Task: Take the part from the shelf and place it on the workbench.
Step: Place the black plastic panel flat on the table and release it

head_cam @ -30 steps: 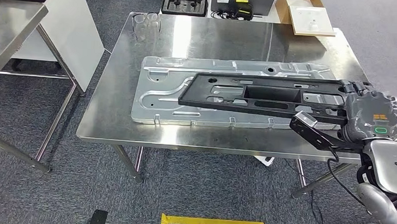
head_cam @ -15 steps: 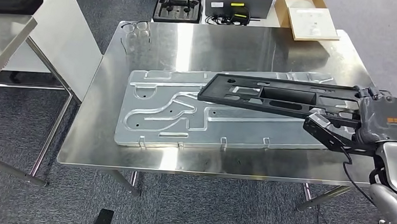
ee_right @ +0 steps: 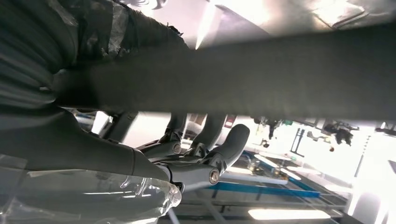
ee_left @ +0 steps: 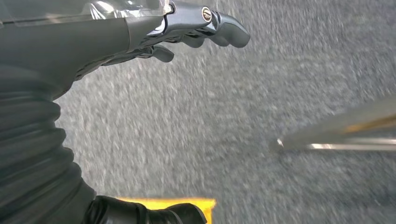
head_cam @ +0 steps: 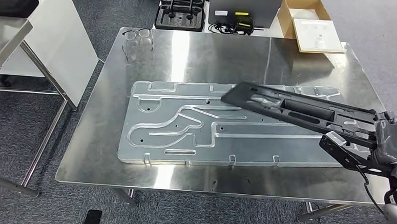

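**Black part held over the steel workbench**

The robot's right hand (head_cam: 392, 142) grips one end of a long black part (head_cam: 294, 109), its fingers closed around the near-right end at the bench's right edge. The part slants up and away from the hand, its far end hanging above a large stamped metal panel (head_cam: 185, 124) that lies flat on the steel workbench (head_cam: 200, 45). From the right wrist, the dark fingers (ee_right: 224, 144) curl under the part's edge. The left hand (ee_left: 140, 32) hangs over grey carpet (ee_left: 233, 116) with nothing in it, fingers loosely extended. A pair of glasses (head_cam: 137, 35) sits at the bench's far-left corner; a cardboard box (head_cam: 311, 24) rests just beyond the far-right corner.
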Controlling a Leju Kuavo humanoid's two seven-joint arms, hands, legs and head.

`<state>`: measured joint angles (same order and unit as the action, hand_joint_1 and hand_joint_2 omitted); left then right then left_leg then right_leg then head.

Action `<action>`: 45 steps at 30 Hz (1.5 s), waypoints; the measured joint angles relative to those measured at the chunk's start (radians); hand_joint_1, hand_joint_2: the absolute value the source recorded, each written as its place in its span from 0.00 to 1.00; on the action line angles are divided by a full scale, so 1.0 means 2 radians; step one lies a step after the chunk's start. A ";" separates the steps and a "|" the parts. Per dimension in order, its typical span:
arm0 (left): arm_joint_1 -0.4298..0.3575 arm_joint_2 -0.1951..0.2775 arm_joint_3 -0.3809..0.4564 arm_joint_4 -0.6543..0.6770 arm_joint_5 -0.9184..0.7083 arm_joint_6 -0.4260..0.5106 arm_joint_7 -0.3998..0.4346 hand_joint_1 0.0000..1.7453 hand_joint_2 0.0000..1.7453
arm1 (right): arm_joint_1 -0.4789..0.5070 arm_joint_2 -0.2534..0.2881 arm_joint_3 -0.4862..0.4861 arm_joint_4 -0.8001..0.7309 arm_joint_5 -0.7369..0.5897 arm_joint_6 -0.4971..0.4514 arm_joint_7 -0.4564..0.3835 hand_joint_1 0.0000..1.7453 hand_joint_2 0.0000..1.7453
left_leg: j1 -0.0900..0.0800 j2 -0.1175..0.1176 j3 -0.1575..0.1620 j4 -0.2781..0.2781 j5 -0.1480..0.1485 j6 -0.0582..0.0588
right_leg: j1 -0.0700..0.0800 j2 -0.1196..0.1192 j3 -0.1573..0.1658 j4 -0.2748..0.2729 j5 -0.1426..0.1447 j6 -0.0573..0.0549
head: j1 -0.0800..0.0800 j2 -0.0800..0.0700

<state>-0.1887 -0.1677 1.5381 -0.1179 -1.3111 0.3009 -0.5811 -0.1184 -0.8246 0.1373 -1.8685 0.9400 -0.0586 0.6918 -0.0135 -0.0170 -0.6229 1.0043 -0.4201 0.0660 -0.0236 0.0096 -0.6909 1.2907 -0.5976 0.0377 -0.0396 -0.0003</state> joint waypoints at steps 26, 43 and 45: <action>0.004 0.016 0.002 0.000 0.013 0.065 0.057 0.00 0.00 | 0.028 0.001 0.029 0.077 0.000 -0.056 -0.005 0.00 0.00 | -0.010 0.012 0.028 -0.019 -0.007 0.010 | 0.005 -0.006 0.041 -0.114 0.064 -0.009 | 0.000 0.000; 0.005 0.019 0.002 0.000 0.009 0.068 0.065 0.00 0.00 | 0.046 0.009 0.003 0.096 0.031 -0.060 0.003 0.00 0.00 | -0.002 0.009 -0.008 0.068 -0.062 -0.024 | -0.006 -0.001 0.040 -0.110 0.067 -0.017 | 0.001 0.000; 0.005 0.019 0.002 0.000 0.005 0.069 0.067 0.00 0.00 | 0.052 0.013 -0.016 0.096 0.054 -0.051 0.003 0.00 0.00 | 0.001 0.009 -0.035 0.128 -0.092 -0.027 | -0.004 -0.002 0.039 -0.110 0.068 -0.018 | 0.001 0.000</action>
<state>-0.1788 -0.1299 1.5431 -0.1179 -1.3021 0.4395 -0.4472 -0.0153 -0.7978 0.1056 -1.6763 1.0482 -0.1612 0.6971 -0.0118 0.0012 -0.6936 1.2601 -0.6032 0.0118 -0.0321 0.0063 -0.6137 1.0700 -0.4623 0.0020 -0.0381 -0.0004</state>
